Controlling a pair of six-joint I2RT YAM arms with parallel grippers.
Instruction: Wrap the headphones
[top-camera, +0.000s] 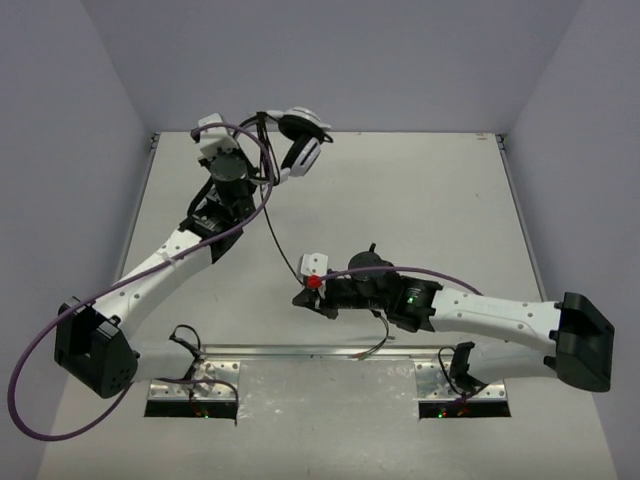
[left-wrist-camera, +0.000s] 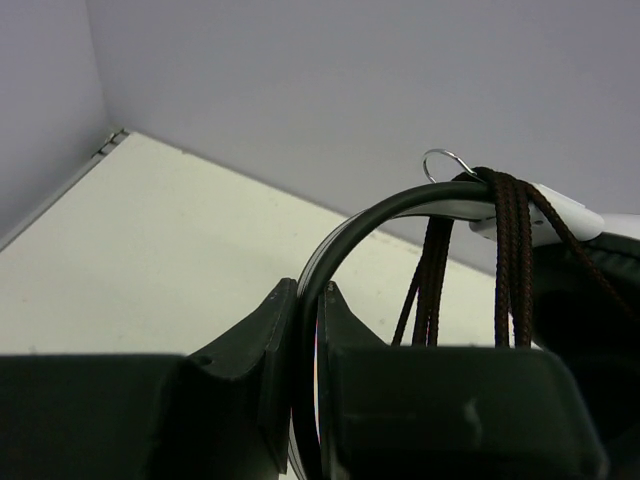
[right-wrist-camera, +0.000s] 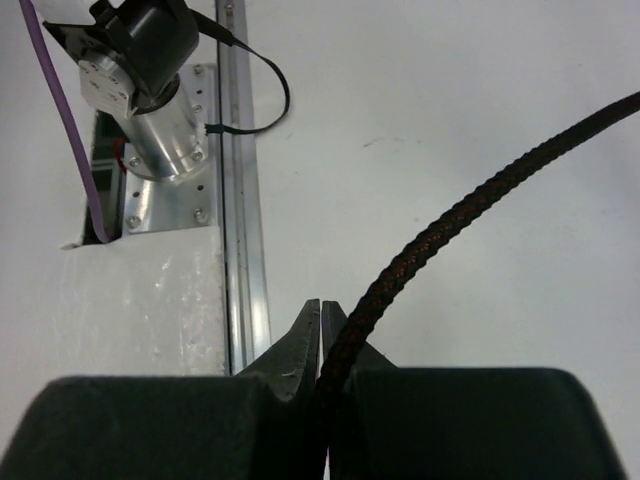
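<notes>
Left fingers (left-wrist-camera: 262, 345) are pinched on the black headband (left-wrist-camera: 380, 212) of the headphones (top-camera: 300, 142). The band rises between the two tips and arches away to the right in the left wrist view. Several turns of the dark braided cable (left-wrist-camera: 510, 260) hang over the top of that band, just beside a white slider piece (left-wrist-camera: 565, 215). A black ear pad (left-wrist-camera: 590, 300) shows at the right edge.

From above, the headphones are held clear of the worktop (top-camera: 420, 200) at its far edge, close to the back wall (top-camera: 400, 60), with a white earcup (top-camera: 307, 155) facing the right side. From there the free part of the cable runs as one thin line down across the worktop to the right fingers (right-wrist-camera: 296, 350), near the middle and well apart from the headphones. Those fingers are pressed together on the cable, which leaves their tips and climbs to the upper right in the right wrist view. I cannot tell whether they touch the worktop.

Beyond them lie an aluminium rail (right-wrist-camera: 240, 200), a silver base motor (right-wrist-camera: 150, 70) and a purple robot cable (right-wrist-camera: 60, 100).
</notes>
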